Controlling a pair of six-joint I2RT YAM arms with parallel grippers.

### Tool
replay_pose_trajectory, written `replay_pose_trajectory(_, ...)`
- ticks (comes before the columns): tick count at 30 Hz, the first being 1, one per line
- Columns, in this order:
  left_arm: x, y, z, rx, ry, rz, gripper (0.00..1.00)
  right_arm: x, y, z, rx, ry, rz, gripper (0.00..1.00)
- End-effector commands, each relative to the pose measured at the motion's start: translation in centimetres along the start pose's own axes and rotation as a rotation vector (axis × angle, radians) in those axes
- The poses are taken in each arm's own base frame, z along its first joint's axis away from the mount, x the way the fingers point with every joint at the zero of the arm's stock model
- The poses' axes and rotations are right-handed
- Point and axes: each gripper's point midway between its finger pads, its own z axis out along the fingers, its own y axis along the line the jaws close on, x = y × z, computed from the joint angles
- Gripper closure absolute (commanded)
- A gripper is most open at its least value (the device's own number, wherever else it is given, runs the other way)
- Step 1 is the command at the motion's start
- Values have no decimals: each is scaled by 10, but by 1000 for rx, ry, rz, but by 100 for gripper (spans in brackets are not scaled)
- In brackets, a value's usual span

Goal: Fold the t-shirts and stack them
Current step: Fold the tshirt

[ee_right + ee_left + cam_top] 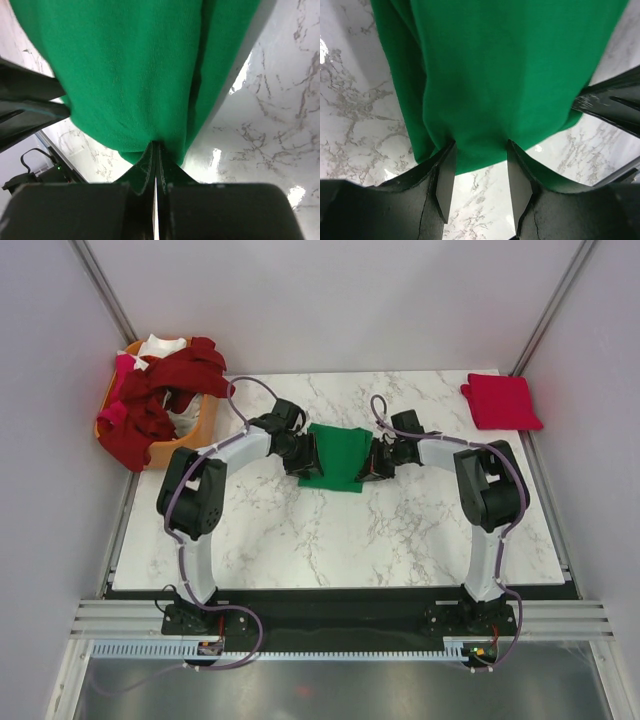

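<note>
A bright green t-shirt [338,455] lies folded on the marble table, between my two grippers. My left gripper [305,455] is at its left edge. In the left wrist view the jaws [481,150] stand apart, and the green cloth's [500,75] edge reaches just between the fingertips. My right gripper [372,460] is at the shirt's right edge. In the right wrist view it [156,146] is shut, pinching the green cloth's [135,70] edge. A bright red t-shirt [500,400] lies folded at the table's back right corner.
An orange basket [205,425] stands at the back left corner. Dark red shirts [165,390], a white one [160,345] and a pink one [125,368] are heaped in it and hang over its rim. The grey walls stand close to the table's edges.
</note>
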Motion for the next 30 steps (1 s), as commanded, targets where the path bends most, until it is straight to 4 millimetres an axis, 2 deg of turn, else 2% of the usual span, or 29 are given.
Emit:
replay_pose_trajectory(1, 4, 4, 11, 1, 11, 23, 48, 21, -35, 17, 69, 31, -19, 100)
replay_pose_trajectory(6, 3, -1, 2, 11, -4, 32, 48, 49, -59, 27, 93, 63, 11, 100)
replay_pose_trajectory(9, 12, 8, 14, -7, 31, 19, 48, 52, -64, 28, 108, 60, 8, 100)
replay_pose_trajectory(12, 23, 19, 21, -26, 63, 2, 48, 46, -65, 20, 154, 49, -16, 100)
replay_pose_trajectory(14, 24, 19, 20, -26, 64, 2, 48, 40, -72, 7, 244, 34, -30, 98)
replay_pose_trajectory(17, 14, 6, 7, -3, 24, 23, 48, 11, -55, -26, 317, -59, -102, 57)
replay_pose_trajectory(18, 10, 1, 2, 5, 9, 30, 48, -1, -45, -37, 318, -99, -127, 34)
replay_pose_trajectory(19, 3, -7, -8, 22, -21, 43, 48, -10, -28, -55, 310, -147, -150, 26)
replay_pose_trajectory(21, -10, -19, -22, 46, -68, 61, 48, -23, -9, -74, 295, -207, -182, 14)
replay_pose_trajectory(22, -15, -24, -28, 55, -86, 68, 48, -27, 3, -86, 282, -236, -197, 13)
replay_pose_trajectory(24, -33, -37, -46, 71, -157, 94, 49, -26, 8, -93, 274, -251, -203, 11)
replay_pose_trajectory(25, -32, -26, -51, 3, -162, 79, 4, -27, 9, -97, 272, -262, -204, 10)
replay_pose_trajectory(26, -37, -34, -62, 16, -184, 91, 2, -26, 8, -96, 270, -262, -202, 10)
replay_pose_trajectory(29, -36, -40, -82, 20, -199, 103, 0, -18, -2, -83, 264, -230, -181, 10)
replay_pose_trajectory(30, -35, -44, -95, 25, -211, 111, 0, -13, -4, -76, 241, -211, -170, 10)
